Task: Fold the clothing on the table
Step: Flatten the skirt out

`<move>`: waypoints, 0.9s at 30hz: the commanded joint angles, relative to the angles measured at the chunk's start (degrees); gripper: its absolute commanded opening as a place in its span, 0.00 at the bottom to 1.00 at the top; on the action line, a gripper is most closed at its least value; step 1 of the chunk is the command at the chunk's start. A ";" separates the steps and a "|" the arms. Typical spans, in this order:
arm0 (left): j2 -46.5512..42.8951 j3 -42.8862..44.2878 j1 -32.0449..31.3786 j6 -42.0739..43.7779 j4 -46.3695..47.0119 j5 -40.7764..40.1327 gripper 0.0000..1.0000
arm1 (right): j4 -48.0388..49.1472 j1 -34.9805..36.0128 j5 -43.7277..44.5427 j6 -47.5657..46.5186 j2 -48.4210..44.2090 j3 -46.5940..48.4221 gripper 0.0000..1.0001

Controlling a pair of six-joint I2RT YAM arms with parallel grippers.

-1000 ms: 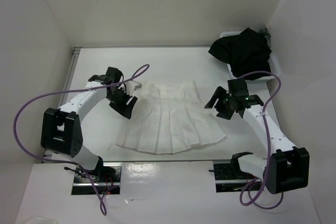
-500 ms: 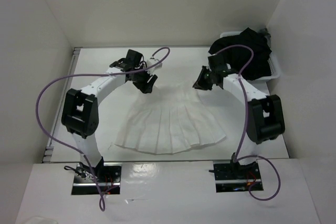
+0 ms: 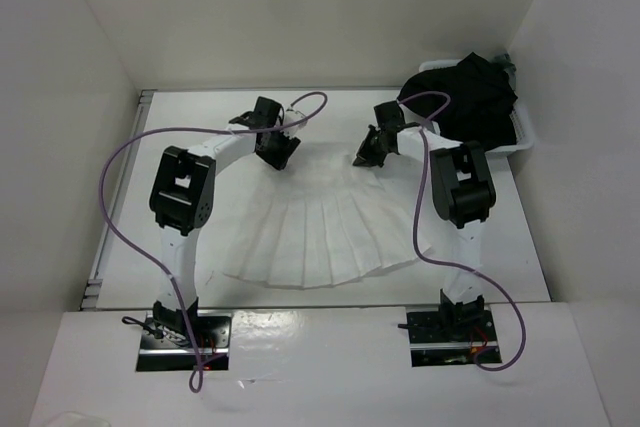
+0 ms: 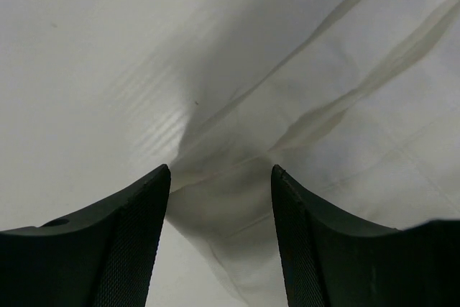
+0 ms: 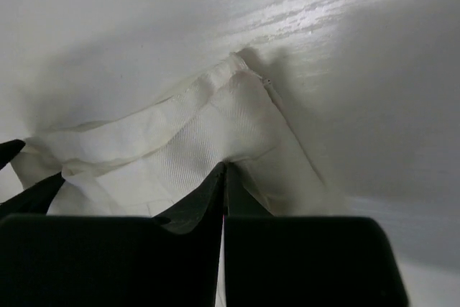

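**clothing (image 3: pixel 320 232) grip check: right gripper (image 3: pixel 368 152) on, left gripper (image 3: pixel 280 152) not closed**

- table (image 3: pixel 180 147): white, smooth and a bit glossy. I expect cloth to slide on it easily, so dragging the garment should move the whole piece.
- clothing: lies flat mid-table between the two arms. The wide pleated hem faces the arm bases and the narrow waist edge faces the far side. It looks thin, light and floppy with no stiffness. The pleats will likely splay or bunch if it is lifted from one point only.
- black garment (image 3: pixel 465 97): heaped in the tray (image 3: pixel 522 137) at the far right, apart from the white piece and not part of this job.
- right gripper: fingers pressed together at the right end of the waist edge. The wrist view shows the seamed corner puckering right at the tips, so it reads as a pinch on the cloth.
- left gripper: fingers (image 4: pixel 136 235) spread, straddling a raised fold at the left waist corner. Fabric sits between them, but nothing is clamped.

Best hold, as I judge it: both waist corners, on the doubled seam, which is the thickest and least slippery part. Lift both evenly, because a thin pinch could slip out.
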 commanded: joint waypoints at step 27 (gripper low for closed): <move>-38.68 -27.36 7.21 0.17 -15.23 -0.97 0.87 | -14.29 -7.00 9.53 -0.74 -53.58 -37.37 0.99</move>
